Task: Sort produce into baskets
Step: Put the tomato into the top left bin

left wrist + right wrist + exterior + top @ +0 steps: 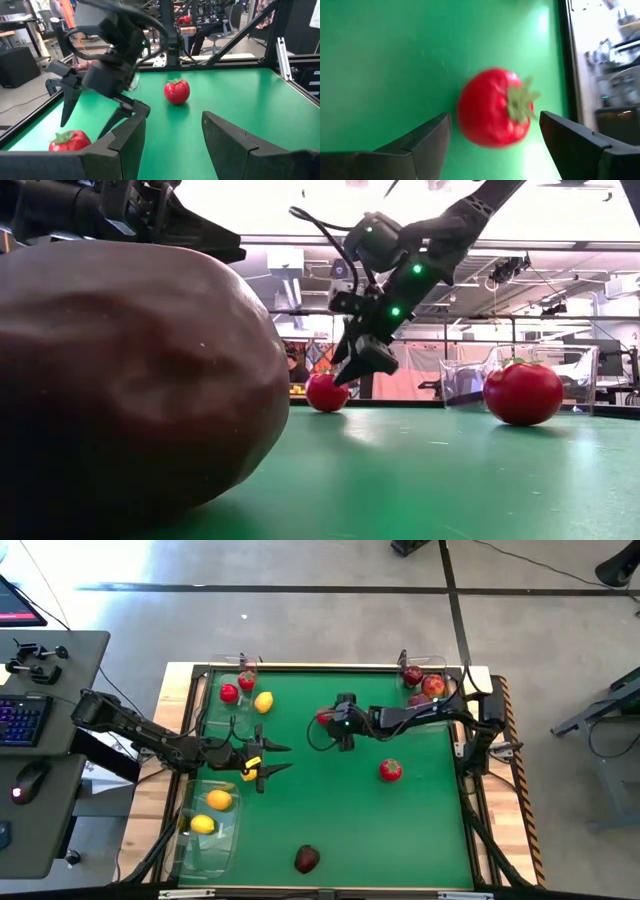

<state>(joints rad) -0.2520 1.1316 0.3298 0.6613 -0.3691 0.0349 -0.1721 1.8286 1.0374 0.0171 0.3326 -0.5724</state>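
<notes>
The right gripper [327, 720] hung with jaws spread just above a small bright red tomato-like fruit [492, 107] on the green mat [350, 820], apparently not touching it; the left gripper [278, 758] waited open and empty.

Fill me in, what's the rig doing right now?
It is sorting toy produce into clear trays on the green table. The right gripper is open, straddling a small red fruit near the table's middle, not yet gripping it. The left gripper hangs open and empty near the left side. An orange and a lemon sit in the near-left tray; apples are in the far-right tray.
</notes>
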